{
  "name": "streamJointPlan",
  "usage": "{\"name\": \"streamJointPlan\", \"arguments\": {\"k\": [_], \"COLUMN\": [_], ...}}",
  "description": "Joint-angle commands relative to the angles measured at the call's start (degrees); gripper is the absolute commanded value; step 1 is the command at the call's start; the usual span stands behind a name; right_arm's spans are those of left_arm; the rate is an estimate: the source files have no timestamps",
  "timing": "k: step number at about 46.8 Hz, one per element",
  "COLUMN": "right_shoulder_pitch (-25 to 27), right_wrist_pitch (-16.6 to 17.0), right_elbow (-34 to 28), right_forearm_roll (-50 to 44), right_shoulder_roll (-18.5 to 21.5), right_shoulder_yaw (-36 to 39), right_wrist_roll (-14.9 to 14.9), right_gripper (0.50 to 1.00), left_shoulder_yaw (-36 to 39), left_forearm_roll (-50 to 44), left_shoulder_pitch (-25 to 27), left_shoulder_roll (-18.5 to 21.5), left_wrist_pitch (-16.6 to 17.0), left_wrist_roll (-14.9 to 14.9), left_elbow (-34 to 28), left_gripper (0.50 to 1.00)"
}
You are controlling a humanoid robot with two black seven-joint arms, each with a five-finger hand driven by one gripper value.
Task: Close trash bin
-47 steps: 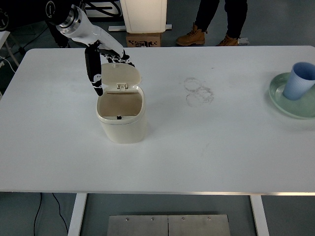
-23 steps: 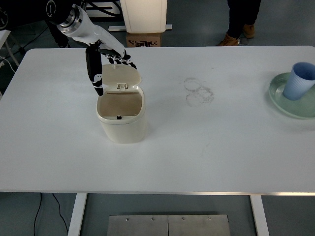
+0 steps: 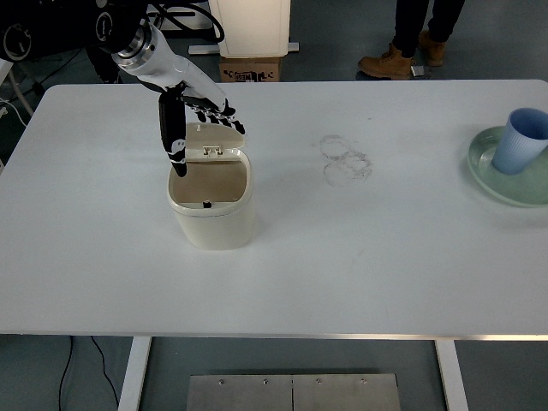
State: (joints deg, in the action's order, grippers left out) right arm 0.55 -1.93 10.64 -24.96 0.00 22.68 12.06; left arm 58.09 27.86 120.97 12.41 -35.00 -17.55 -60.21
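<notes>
the left hand point(image 3: 193, 116) has come forward over the back of the trash bin point(image 3: 211, 201) since a second ago, and the lid point(image 3: 211, 144) has tipped with it — where the pale inner face of the lid stood broad and nearly upright before, only a narrower strip of it shows now under the fingers. i read that as the closing push under way, with most of the swing still to go, since the bin's mouth is open and its brownish inside is in plain view.

the hand is spread, not clenched: four fingers point(image 3: 216, 113) fan out along the lid's top edge and seem to press on it, while the thumb hangs straight down beside the lid's left side, near the bin's rim. it grips nothing; it pushes with the flats of the fingers.

the bin stands on the white table point(image 3: 360, 257) in its left half, toward the far side, and it has not shifted on the tabletop between the frames. well apart, at the right edge, a blue cup point(image 3: 519, 140) rests upright in a green plate point(image 3: 486, 171). faint ring marks lie on the table's middle. the right hand is out of sight. a person's boots show beyond the table's far edge.
</notes>
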Motion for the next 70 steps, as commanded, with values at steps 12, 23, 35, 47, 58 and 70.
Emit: {"name": "streamJointPlan", "arguments": {"k": [12, 23, 35, 47, 58, 70], "right_shoulder_pitch": [0.0, 0.0, 0.0, 0.0, 0.0, 0.0], "right_wrist_pitch": [0.0, 0.0, 0.0, 0.0, 0.0, 0.0], "right_elbow": [0.0, 0.0, 0.0, 0.0, 0.0, 0.0], "right_forearm_roll": [0.0, 0.0, 0.0, 0.0, 0.0, 0.0], "right_shoulder_roll": [0.0, 0.0, 0.0, 0.0, 0.0, 0.0], "right_shoulder_yaw": [0.0, 0.0, 0.0, 0.0, 0.0, 0.0], "right_wrist_roll": [0.0, 0.0, 0.0, 0.1, 0.1, 0.0], "right_gripper": [0.991, 0.991, 0.991, 0.991, 0.991, 0.991], "left_shoulder_yaw": [-0.1, -0.1, 0.0, 0.5, 1.6, 4.7], "left_forearm_roll": [0.7, 0.8, 0.8, 0.8, 0.8, 0.8], "left_shoulder_pitch": [-0.4, 0.6, 4.8, 8.1, 11.6, 15.3], "left_shoulder_roll": [-0.8, -0.2, 0.3, 0.4, 0.4, 0.7], "left_wrist_pitch": [0.0, 0.0, 0.0, 0.0, 0.0, 0.0], "left_wrist_roll": [0.1, 0.1, 0.0, 0.0, 0.1, 0.0], "left_elbow": [0.0, 0.1, 0.0, -0.1, -1.0, -3.3], "left_gripper": [1.000, 1.000, 1.000, 1.000, 1.000, 1.000]}}
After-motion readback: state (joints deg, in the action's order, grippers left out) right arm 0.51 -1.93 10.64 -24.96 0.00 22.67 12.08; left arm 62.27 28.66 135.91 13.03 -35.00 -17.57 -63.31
